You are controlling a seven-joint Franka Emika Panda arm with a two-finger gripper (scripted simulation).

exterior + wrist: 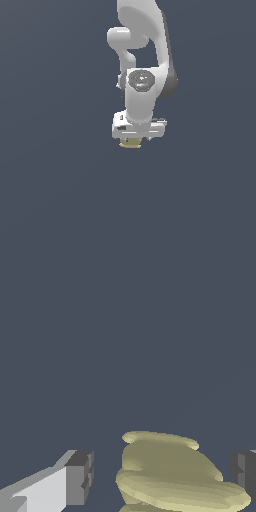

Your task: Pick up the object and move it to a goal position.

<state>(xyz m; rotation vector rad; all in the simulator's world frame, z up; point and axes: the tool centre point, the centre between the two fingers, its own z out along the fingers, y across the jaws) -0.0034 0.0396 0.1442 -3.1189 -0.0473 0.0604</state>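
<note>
My gripper (162, 476) spread open, straddling ridged tan object (172, 476); judging it light, rigid; not yet pinching across lower lobes.

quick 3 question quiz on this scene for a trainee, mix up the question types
1. True or false: in the wrist view, the tan object lies between the two fingers.
2. In the exterior view, the object shows: A) beside the arm's base B) just under the gripper C) far off at the view's right.
3. Fill in: gaps show on both sides of the object, so the jaws are ____.

Key: 1 true; 2 B; 3 open.
</note>
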